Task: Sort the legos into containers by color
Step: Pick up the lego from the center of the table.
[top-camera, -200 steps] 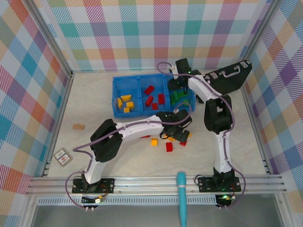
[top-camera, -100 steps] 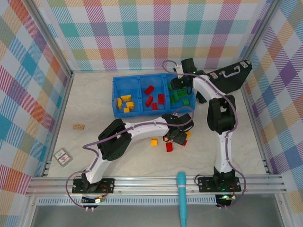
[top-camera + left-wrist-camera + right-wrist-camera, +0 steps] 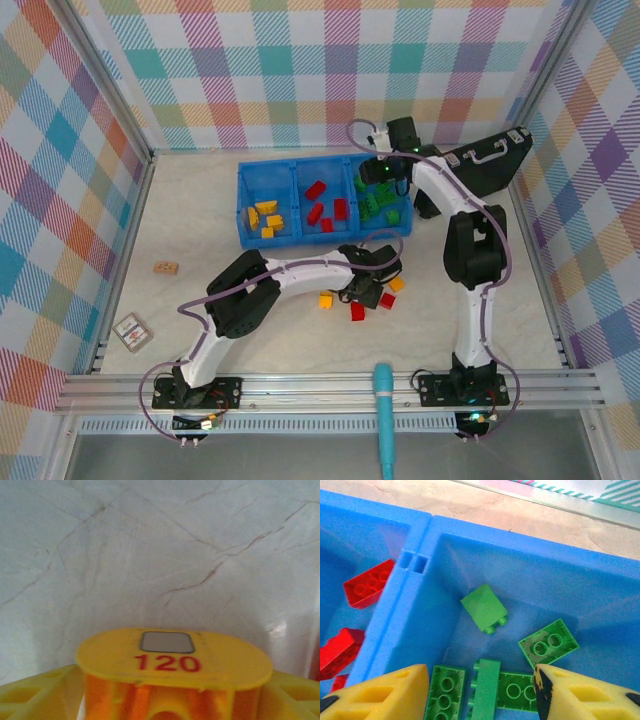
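Observation:
The blue bin [image 3: 292,172] has three containers: yellow legos [image 3: 265,217] on the left, red legos [image 3: 328,207] in the middle, green legos [image 3: 385,207] on the right. My left gripper [image 3: 364,290] is down among the loose legos on the table. In the left wrist view both yellow fingers are on either side of a yellow-orange lego [image 3: 175,655] marked 120, and my left gripper [image 3: 172,700] is closing on it. My right gripper [image 3: 384,178] hovers over the green container [image 3: 600,580]. There my right gripper [image 3: 480,700] is open and holds nothing, with several green legos [image 3: 485,607] below.
Loose on the table by the left gripper lie a yellow lego [image 3: 325,299], two red legos [image 3: 357,312] and a yellow-orange one [image 3: 396,284]. A black case [image 3: 480,165] stands at the back right. A wooden block [image 3: 166,268] and a small card [image 3: 131,330] lie far left.
The left gripper has shifted a little left and lower among the loose legos, and its fingers are closing in on the yellow-orange lego. The right gripper has risen slightly over the green container.

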{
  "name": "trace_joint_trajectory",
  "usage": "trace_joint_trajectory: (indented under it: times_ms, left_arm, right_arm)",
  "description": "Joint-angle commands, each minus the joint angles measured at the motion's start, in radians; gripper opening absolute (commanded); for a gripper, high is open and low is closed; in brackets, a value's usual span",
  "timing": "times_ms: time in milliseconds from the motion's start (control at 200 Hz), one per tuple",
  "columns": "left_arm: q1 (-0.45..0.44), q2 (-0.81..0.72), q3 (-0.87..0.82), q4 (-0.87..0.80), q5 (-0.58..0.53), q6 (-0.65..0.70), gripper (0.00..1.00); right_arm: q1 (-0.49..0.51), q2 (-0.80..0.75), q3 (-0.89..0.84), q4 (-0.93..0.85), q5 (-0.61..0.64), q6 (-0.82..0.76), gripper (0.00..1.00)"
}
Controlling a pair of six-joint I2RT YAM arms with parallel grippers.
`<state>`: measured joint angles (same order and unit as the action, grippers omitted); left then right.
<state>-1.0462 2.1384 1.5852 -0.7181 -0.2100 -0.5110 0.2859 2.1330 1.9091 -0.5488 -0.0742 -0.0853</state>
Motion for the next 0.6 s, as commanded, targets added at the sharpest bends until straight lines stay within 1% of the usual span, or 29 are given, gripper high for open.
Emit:
trace_joint_trajectory:
  times_ms: [0,85,260,340,445,595]
  left_arm:
    - [0.015,-0.020,-0.053,0.039,0.017,-0.005,0.72]
    - [0.018,-0.047,-0.090,0.075,0.016,0.011,0.66]
    - [0.039,-0.107,-0.162,0.126,0.020,0.059,0.59]
    - [0.053,-0.149,-0.186,0.131,0.005,0.096,0.59]
    - [0.071,-0.241,-0.196,0.120,-0.036,0.165,0.59]
    - [0.115,-0.398,-0.184,0.088,-0.087,0.268,0.59]
  right_arm:
    - [-0.008,-0.117,-0.009,-0.029,-0.064,0.038,0.59]
    - [-0.008,-0.193,-0.059,-0.034,-0.059,0.038,0.60]
    - [-0.011,-0.403,-0.251,-0.038,-0.021,0.063,0.62]
    - [-0.012,-0.498,-0.375,-0.046,-0.030,0.091,0.62]
    - [-0.012,-0.621,-0.572,-0.027,-0.044,0.130,0.63]
    - [-0.013,-0.692,-0.719,-0.076,-0.068,0.184,0.62]
